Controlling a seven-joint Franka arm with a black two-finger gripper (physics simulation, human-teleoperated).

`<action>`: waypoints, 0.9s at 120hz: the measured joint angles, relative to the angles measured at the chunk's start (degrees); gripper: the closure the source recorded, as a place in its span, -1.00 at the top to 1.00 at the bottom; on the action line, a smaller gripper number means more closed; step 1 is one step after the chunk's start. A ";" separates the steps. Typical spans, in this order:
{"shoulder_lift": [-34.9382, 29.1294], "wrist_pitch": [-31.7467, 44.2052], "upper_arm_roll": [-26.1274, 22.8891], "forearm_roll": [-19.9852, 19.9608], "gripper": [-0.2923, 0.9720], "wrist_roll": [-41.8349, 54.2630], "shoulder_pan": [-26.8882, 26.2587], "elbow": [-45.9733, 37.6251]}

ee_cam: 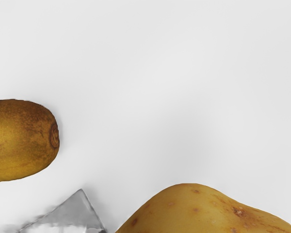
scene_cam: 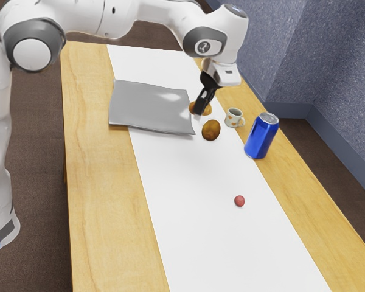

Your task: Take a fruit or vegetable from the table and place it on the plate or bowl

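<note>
A tan potato (scene_cam: 193,108) lies on the white runner by the near right corner of the flat grey plate (scene_cam: 149,106). My gripper (scene_cam: 201,110) is down right at this potato and hides its middle. A brown kiwi (scene_cam: 211,129) lies just in front of it, apart from it. In the wrist view the potato (ee_cam: 208,211) looms large just under my hand, the kiwi (ee_cam: 20,141) lies to one side, and a corner of the plate (ee_cam: 70,217) shows between them.
A small white cup (scene_cam: 233,117) stands just to the exterior view's right of the gripper. A blue can (scene_cam: 261,135) stands to the right of the cup near the table's edge. A small red fruit (scene_cam: 239,201) lies nearer the front. The wooden table (scene_cam: 97,201) borders the runner.
</note>
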 joint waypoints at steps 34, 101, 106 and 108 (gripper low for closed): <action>-0.15 -3.32 9.03 0.49 -0.32 -4.45 0.77 0.94; 5.79 -2.64 13.23 0.40 -0.28 -15.70 6.97 3.17; 6.08 -2.36 13.24 0.34 -0.22 -16.31 7.19 3.18; 6.15 -2.28 13.25 0.28 -0.15 -16.53 7.23 3.18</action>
